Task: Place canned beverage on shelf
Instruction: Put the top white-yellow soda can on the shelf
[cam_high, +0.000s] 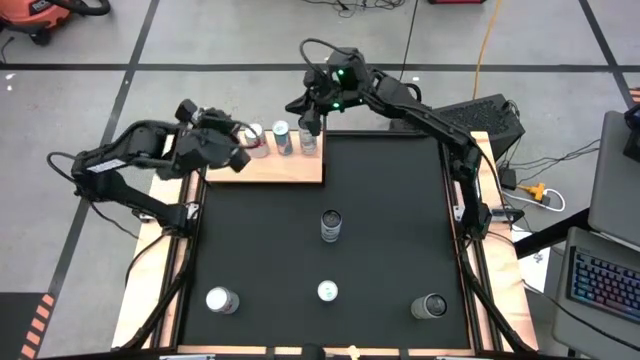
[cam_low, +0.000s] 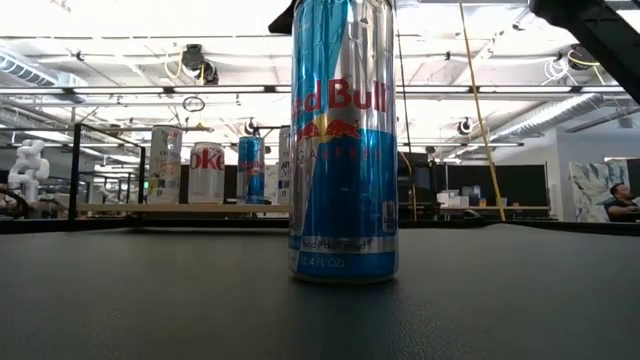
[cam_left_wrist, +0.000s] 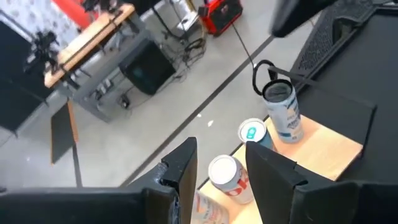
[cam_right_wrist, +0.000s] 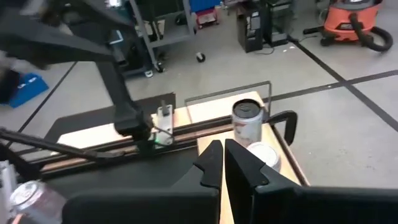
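on shelf (cam_high: 290, 168): four cans stand. left end effector (cam_left_wrist: 221, 163) part open above shelf cans (cam_left_wrist: 225, 177), empty. right end effector (cam_right_wrist: 222, 163) above shelf, closed, empty. four cans remain on mat (cam_high: 390, 240).

The right gripper (cam_right_wrist: 223, 163) hangs with its fingers pressed together above the light-wood shelf (cam_right_wrist: 208, 109). Four cans stand there, among them a tall silver can (cam_right_wrist: 247, 121) and a white-topped can (cam_right_wrist: 263, 155) just beside it, near a black clamp (cam_right_wrist: 287, 124).

Glossy metal cans (cam_high: 283, 138) stand on the smooth light-wood shelf (cam_high: 290, 168) beside a matt black mat (cam_high: 380, 230).
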